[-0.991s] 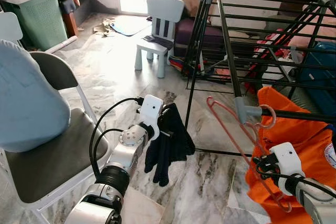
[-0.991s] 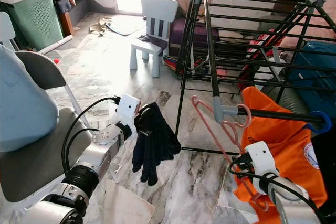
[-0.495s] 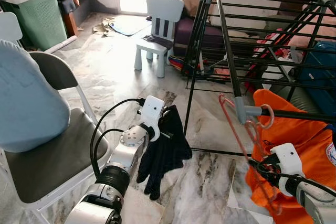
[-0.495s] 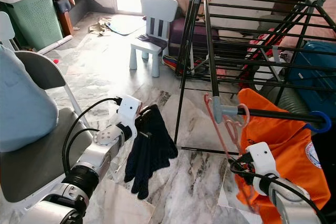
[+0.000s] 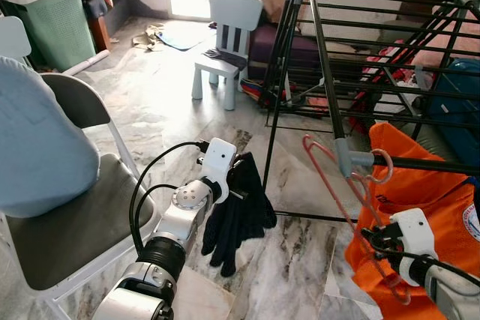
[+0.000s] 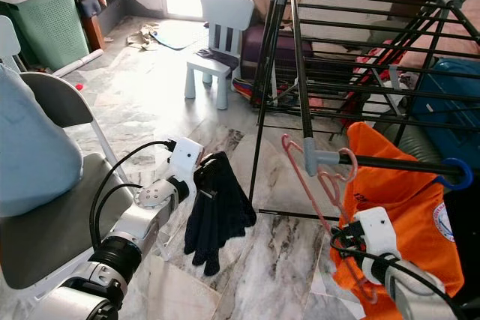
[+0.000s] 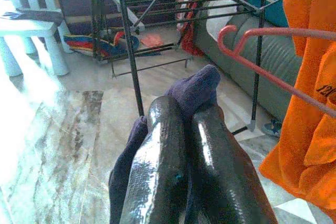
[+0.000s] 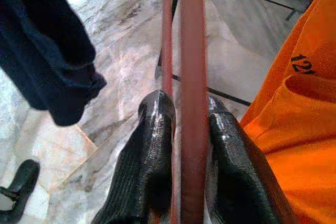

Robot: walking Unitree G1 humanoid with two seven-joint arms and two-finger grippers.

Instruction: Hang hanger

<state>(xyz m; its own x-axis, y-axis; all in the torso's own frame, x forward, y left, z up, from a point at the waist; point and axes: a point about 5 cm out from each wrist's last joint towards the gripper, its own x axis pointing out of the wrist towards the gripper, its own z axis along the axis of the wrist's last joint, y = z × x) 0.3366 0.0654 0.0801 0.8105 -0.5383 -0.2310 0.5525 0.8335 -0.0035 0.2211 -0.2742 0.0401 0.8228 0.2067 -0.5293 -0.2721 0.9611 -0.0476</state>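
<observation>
A salmon-pink hanger (image 5: pixel 335 194) slants up from my right gripper (image 5: pixel 377 249), which is shut on its thin bars (image 8: pixel 189 66). Its upper end reaches close to the grey corner joint (image 5: pixel 346 160) of the black drying rack (image 5: pixel 321 58). An orange shirt (image 5: pixel 429 189) hangs from the rack's near rail right beside that gripper. My left gripper (image 5: pixel 237 179) is held out over the floor, shut on a dark navy cloth (image 5: pixel 238 216) that dangles below it; the same cloth (image 7: pixel 198 85) pokes out past the fingers in the left wrist view.
A folding chair (image 5: pixel 75 215) with a pale blue garment (image 5: pixel 37 148) stands at my left. A small white child's chair (image 5: pixel 225 43) is ahead. A green laundry basket (image 5: pixel 56 28) sits at the far left. Marble floor (image 5: pixel 165 110) lies open between them.
The hanger's upper end swung right toward the rack joint, then back a little to the left. The navy cloth swayed under my left gripper. Both grips stay shut.
</observation>
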